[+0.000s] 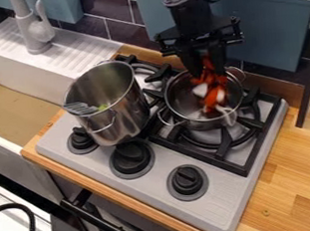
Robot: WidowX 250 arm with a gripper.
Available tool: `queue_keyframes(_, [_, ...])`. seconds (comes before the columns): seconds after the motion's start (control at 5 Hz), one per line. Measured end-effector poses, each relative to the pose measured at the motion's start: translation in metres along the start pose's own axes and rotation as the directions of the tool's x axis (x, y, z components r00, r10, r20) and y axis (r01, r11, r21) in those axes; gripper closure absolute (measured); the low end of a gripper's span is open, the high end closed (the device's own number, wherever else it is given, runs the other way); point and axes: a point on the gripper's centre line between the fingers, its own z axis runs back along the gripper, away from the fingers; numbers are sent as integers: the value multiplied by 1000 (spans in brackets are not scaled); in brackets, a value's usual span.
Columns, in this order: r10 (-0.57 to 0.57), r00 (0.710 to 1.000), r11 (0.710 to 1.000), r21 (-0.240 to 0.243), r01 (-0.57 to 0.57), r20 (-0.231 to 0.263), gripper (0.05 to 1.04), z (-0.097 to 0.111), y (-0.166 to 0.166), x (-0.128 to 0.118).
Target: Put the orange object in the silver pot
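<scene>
The black gripper [209, 74] hangs at the upper right, over the smaller silver pot [177, 103] on the stove's back right burner. It is shut on the upper end of the orange object [213, 98], which has orange-red and white parts. The object dangles below the fingers, within the pot's opening as seen from here; whether it touches the bottom I cannot tell. A pale piece lies across the pot's near right rim.
To the left stands a taller silver pot [117, 117] with a slotted grey utensil [82, 108] at its rim and something green inside. A white sink with a grey faucet [34, 28] is at the upper left. Black knobs line the stove's front.
</scene>
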Motion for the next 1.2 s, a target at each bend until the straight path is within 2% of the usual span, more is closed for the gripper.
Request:
queue_keyframes(0.2, [4, 1000, 1000, -14, -5, -11, 199, 5, 4, 2])
queue_keyframes(0.4, [7, 1000, 1000, 2, -7, -22, 81, 10, 9, 4])
queue_keyframes(0.6, [28, 999, 999, -15, -28, -21, 83, 20, 17, 10])
queue_keyframes(0.8, [26, 1000, 1000, 6, -25, -8, 83, 36, 33, 22])
queue_keyframes(1.0, [17, 1000, 999, 30, -17, -3, 83, 34, 52, 26])
queue_keyframes(1.2, [6, 1000, 999, 44, -5, -3, 83, 44, 61, 29])
